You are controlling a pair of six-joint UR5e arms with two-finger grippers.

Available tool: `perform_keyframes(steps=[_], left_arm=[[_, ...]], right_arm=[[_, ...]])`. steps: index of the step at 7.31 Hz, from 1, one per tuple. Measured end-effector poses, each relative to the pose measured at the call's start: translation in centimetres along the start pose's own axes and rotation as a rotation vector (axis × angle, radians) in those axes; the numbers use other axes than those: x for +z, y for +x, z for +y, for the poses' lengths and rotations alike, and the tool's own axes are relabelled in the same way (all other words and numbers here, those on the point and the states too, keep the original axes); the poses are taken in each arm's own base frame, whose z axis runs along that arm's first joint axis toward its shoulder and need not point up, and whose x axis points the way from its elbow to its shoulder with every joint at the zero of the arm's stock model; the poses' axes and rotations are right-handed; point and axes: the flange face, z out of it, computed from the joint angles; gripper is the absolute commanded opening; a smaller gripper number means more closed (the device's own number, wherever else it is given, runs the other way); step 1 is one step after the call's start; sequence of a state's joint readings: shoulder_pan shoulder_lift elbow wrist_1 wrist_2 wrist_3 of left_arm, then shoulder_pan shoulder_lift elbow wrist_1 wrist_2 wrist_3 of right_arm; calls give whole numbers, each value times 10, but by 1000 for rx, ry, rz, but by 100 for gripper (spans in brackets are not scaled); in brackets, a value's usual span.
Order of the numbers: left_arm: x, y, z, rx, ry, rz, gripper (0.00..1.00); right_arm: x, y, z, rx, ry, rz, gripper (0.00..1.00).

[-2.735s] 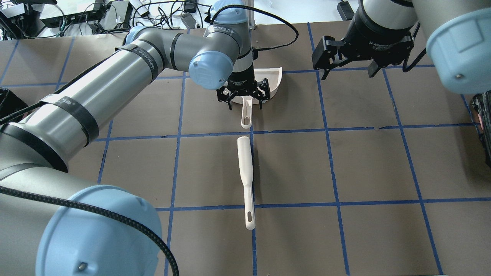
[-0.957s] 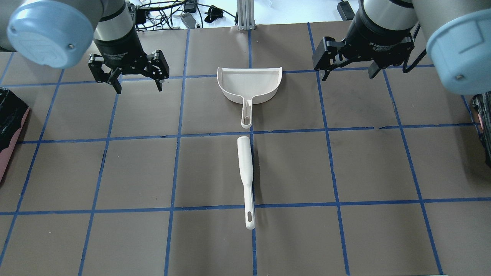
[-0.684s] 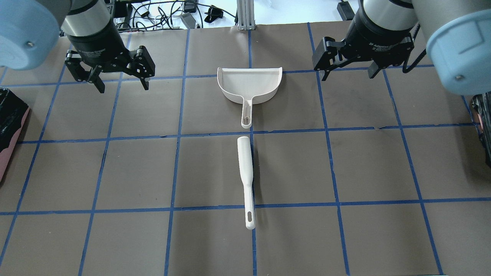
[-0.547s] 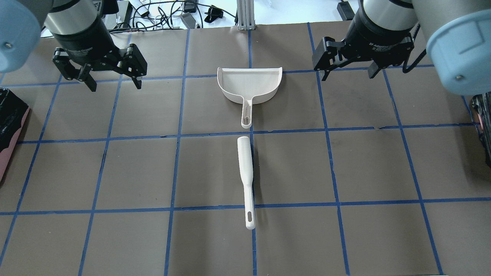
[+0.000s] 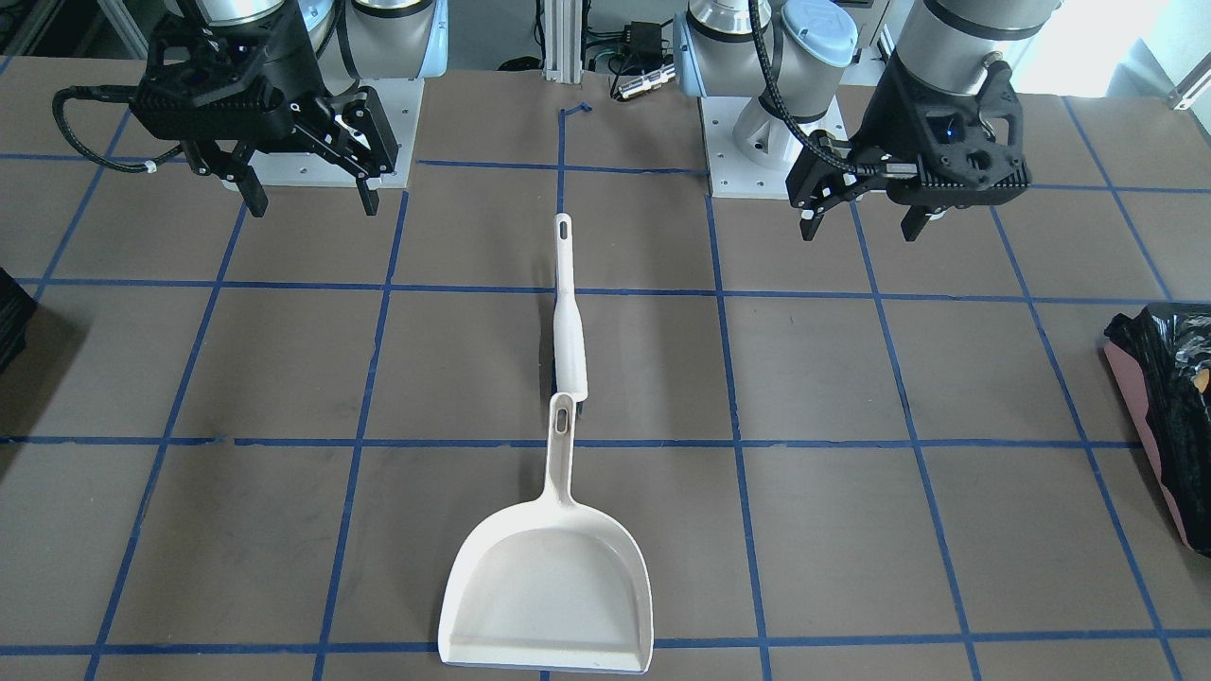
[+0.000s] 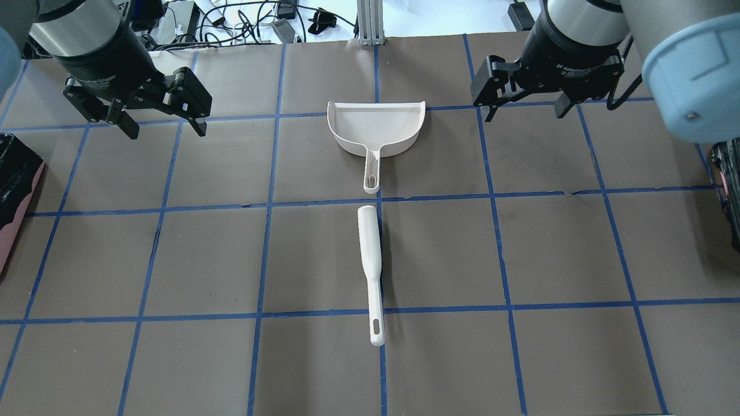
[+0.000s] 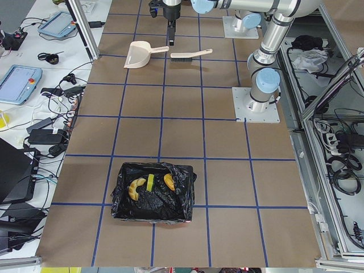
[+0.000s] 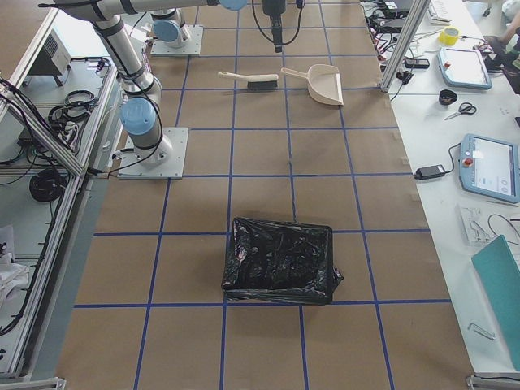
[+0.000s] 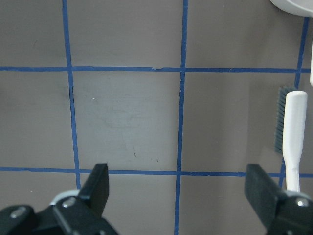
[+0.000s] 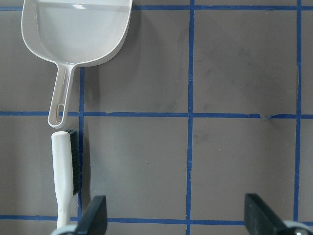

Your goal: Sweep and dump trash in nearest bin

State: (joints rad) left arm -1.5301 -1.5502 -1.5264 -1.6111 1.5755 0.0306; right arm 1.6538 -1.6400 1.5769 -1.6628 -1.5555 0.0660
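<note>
Dustpan [image 6: 376, 130] at table [image 6: 520, 248] centre, brush [image 6: 370, 260] in line off its handle, just apart, trash [image 7: 150, 183] in bin [image 7: 122, 199] at left end

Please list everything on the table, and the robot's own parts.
dustpan: 1, white, table middle, far from the robot.
brush: 1, white, in line with dustpan handle, nearer robot.
bin: 1, black liner, table end on robot's left.
trash: 3 pieces, orange, green-yellow, pale yellow, inside the bin.
second bin: 1, black liner, table end on robot's right.
left gripper: 1, black, open and empty, above the table.
right gripper: 1, black, open and empty, above the table.
</note>
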Motion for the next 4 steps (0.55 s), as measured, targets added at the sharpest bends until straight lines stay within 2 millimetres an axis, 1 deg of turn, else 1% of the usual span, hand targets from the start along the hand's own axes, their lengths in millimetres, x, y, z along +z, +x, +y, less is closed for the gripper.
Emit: perform_keyframes(steps=[2, 4], left_arm=[[1, 4, 0, 7, 0, 43, 100], [1, 3, 0, 8, -1, 46, 100]], right_arm=[[0, 0, 0, 0, 0, 0, 100], [0, 0, 0, 0, -1, 0, 100]])
